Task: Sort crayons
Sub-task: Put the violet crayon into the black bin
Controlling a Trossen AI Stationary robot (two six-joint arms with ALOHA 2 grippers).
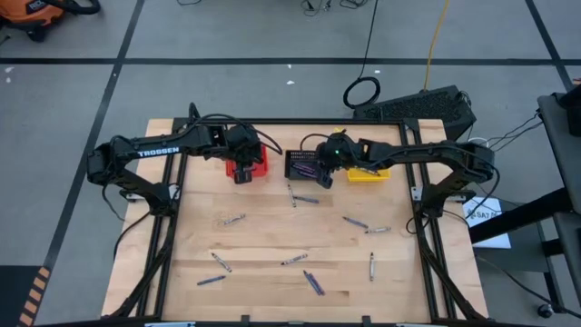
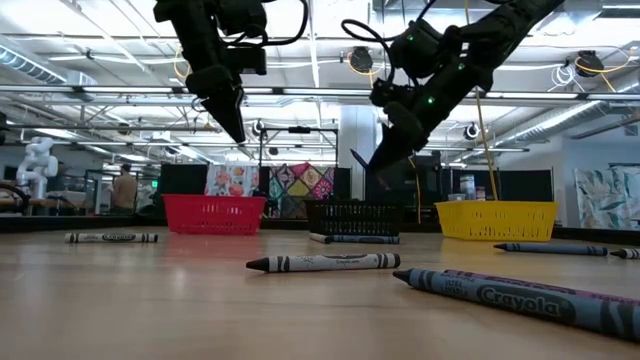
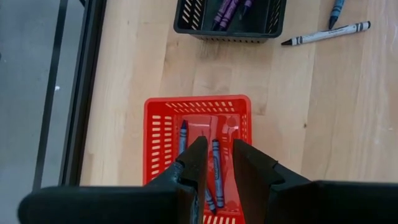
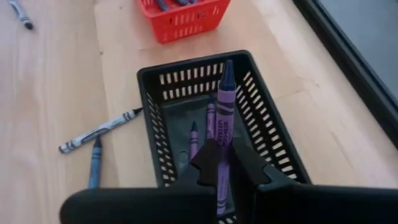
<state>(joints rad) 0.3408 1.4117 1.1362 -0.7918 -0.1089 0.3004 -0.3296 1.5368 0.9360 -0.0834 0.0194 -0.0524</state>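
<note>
Right wrist view: the right gripper (image 4: 225, 163) is clenched on a purple crayon (image 4: 223, 106), whose long axis runs straight out past the fingertips, tip leading, directly above the black basket (image 4: 271, 142). By my reading, the coming drop depends on that alignment; the basket lies just below the crayon, and two purple crayons already rest inside it. The held crayon is purple-wrapped with a darker pointed tip. Just beside the black basket, a grey crayon (image 4: 99, 130) and a blue crayon (image 4: 94, 163) lie on the table. Farther off, beyond the black basket, the left gripper (image 3: 219, 163) hangs released over the red basket (image 3: 155, 134), which holds blue crayons.
</note>
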